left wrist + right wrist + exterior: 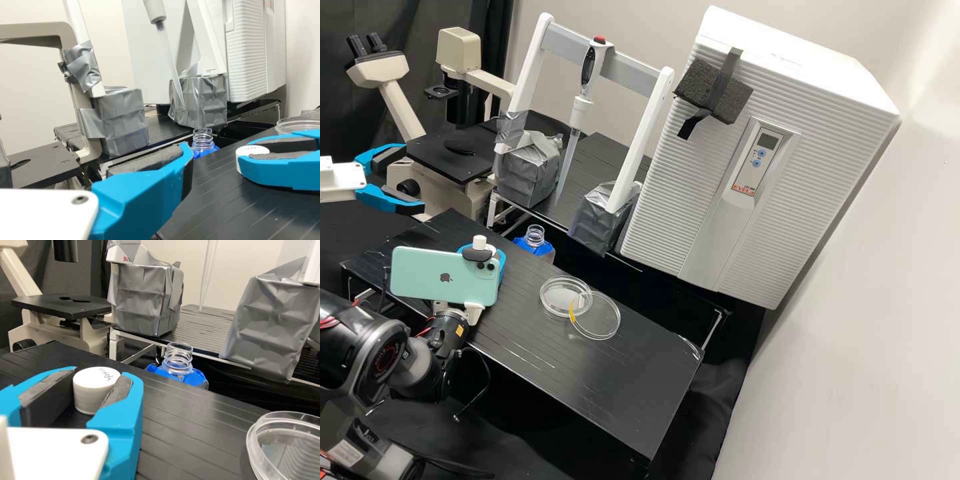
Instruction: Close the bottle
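Blue-fingered left pincer (pixel 382 179) hangs spread beside the microscope (pixel 447 157). Right pincer (pixel 480 255) pinches the white cap (pixel 479 241) over the surface (pixel 607 373). From the left wrist, the uncapped bottle (pixel 203 141) stands beneath the pipette (pixel 165 55). From the right wrist, it stands just past the surface's far edge.

Clear glossy plastic bottle (pixel 178 357); matt white cap (pixel 96 387); ribbed, faintly shiny black bench (pixel 200 425); crinkled grey tape (pixel 145 297) behind bottle.

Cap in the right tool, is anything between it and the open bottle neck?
Nothing visible. The cap sits clamped in the right tool, and only bare black bench lies between it and the bottle. The petri dishes lie off to the side.
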{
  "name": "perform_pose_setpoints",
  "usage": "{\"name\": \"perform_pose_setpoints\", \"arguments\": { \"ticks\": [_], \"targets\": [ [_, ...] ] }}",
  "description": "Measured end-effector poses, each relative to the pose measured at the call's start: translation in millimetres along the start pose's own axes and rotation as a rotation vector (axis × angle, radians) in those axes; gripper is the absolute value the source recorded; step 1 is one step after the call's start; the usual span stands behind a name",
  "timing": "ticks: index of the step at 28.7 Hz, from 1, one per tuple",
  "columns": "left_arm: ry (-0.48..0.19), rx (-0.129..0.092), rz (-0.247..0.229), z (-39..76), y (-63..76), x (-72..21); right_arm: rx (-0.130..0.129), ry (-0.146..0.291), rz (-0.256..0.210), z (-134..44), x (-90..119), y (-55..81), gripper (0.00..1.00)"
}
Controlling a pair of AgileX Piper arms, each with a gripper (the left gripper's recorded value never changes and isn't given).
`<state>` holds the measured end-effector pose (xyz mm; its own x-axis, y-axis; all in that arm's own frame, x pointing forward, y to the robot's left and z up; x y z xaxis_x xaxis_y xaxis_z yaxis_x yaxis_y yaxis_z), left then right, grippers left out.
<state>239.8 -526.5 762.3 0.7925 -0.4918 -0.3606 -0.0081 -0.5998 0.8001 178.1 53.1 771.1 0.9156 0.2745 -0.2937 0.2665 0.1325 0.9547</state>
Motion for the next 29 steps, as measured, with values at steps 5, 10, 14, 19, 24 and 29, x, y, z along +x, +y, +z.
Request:
{"name": "perform_pose_setpoints", "arguments": {
  "ticks": [5, 10, 14, 19, 24, 29],
  "targets": [
    [0.000, 0.000, 0.000, 0.0, 0.0, 0.0, 0.001, 0.003, -0.002, -0.5, 0.1, -0.4, 0.00],
    [0.002, -0.001, 0.001, -0.2, 0.1, 0.0, 0.004, -0.004, 0.023, -1.2, 5.2, 5.5, 0.00],
    [0.002, -0.002, -0.002, -0.3, -0.5, 0.2, 0.011, -0.005, 0.067, -3.8, 14.2, 14.1, 0.00],
    [0.004, -0.006, -0.012, -0.6, -3.3, -0.1, -0.029, -0.012, 0.127, -7.3, 35.0, 25.5, 0.00],
    [0.012, -0.013, -0.024, -1.2, -6.6, -3.1, -0.052, -0.020, 0.152, -8.6, 56.6, 30.7, 0.00],
    [0.014, -0.015, -0.030, -1.3, -7.9, -4.4, -0.069, -0.025, 0.147, -7.9, 74.4, 29.5, 0.00]
  ]
}}
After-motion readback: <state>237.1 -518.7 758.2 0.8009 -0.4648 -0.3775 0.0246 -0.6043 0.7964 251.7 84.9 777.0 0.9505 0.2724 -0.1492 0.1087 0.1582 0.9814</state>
